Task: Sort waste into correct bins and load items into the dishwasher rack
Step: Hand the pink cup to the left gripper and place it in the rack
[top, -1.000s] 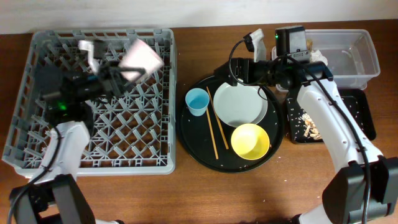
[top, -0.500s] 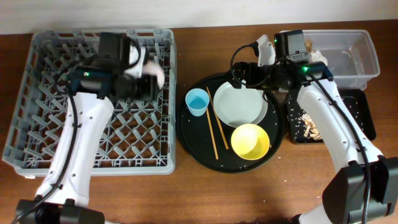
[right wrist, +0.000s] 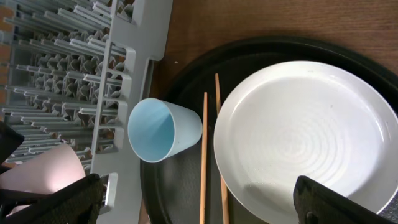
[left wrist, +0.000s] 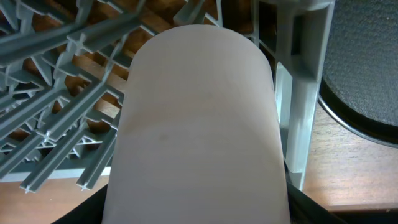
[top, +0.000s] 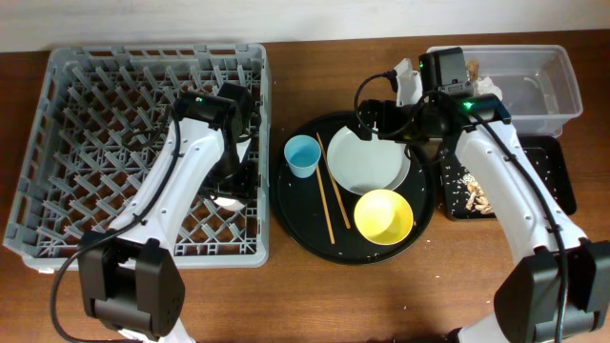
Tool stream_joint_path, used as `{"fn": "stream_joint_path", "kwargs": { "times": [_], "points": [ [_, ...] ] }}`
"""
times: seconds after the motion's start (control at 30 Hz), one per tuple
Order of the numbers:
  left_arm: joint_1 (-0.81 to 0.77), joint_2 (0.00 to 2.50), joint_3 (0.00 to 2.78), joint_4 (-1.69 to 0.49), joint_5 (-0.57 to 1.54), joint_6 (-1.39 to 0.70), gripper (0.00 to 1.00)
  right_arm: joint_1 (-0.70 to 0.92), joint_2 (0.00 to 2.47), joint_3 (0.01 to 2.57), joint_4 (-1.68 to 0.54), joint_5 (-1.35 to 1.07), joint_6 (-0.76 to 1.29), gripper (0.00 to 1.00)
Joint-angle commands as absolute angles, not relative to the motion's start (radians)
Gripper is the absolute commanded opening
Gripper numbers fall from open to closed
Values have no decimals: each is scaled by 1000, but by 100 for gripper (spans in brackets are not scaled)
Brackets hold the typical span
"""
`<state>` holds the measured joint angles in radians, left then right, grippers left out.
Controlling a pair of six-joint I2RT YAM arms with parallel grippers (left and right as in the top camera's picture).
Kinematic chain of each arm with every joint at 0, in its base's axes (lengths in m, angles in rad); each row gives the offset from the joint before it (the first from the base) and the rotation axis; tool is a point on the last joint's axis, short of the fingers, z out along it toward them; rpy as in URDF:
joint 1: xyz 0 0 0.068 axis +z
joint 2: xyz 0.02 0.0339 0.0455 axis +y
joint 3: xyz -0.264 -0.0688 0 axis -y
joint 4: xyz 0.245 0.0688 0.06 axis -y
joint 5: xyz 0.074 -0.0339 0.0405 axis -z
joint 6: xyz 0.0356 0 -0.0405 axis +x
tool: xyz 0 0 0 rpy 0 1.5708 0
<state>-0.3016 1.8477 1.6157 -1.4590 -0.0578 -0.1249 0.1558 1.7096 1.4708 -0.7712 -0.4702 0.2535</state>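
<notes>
Overhead view: the left gripper (top: 230, 187) is down inside the rack (top: 57, 143), at the rack's right edge, near the round tray (top: 286, 205). A pale part of the pink cup (top: 227, 202) shows just beside the wrist housing.

In the left wrist view, the pink cup fills the centre of the frame, directly ahead of the camera. It has rack pegs on its left and the rack wall on its right. The cup hides nearly all of the fingers. We judge the jaws to be clamped on it, though the contact points cannot be seen.

In the right wrist view, the right gripper (right wrist: 198, 186) is spread wide and holds nothing. Its fingers (right wrist: 68, 199) sit at the two lower corners of the frame. The gripper hangs over the round tray. The blue cup (right wrist: 163, 129) stands mouth up near the rack wall. The two chopsticks (right wrist: 204, 155) lie side by side between the blue cup and the plate (right wrist: 305, 137).

Overhead, the bowl (top: 384, 216) sits on the round tray just beside the plate. The tub (top: 548, 90) stands at the far right, with the black tray (top: 553, 167) beside it holding scraps (top: 472, 191).
</notes>
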Motion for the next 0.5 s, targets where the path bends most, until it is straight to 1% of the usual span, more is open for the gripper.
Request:
{"fn": "stream_joint_path", "kwargs": {
  "times": [0.0, 0.1, 0.2, 0.33, 0.4, 0.47],
  "points": [
    [-299, 1844, 1574, -1430, -29, -141, 58, 157, 1708, 1476, -770, -455, 241, 98],
    [-298, 1844, 1478, -1375, -22, -141, 66, 157, 1708, 1476, -765, -455, 241, 98],
    [-299, 1844, 1477, -1367, -22, -141, 71, 157, 1708, 1476, -787, -455, 241, 98],
    [-299, 1844, 1478, -1360, -11, -141, 92, 157, 1708, 1476, -790, -455, 241, 99],
    [-298, 1844, 1489, -1345, -11, -141, 92, 157, 1708, 1476, -791, -455, 241, 98],
    [-298, 1843, 1575, -1360, -11, -141, 92, 157, 1708, 1476, -782, -455, 241, 98]
  ]
}}
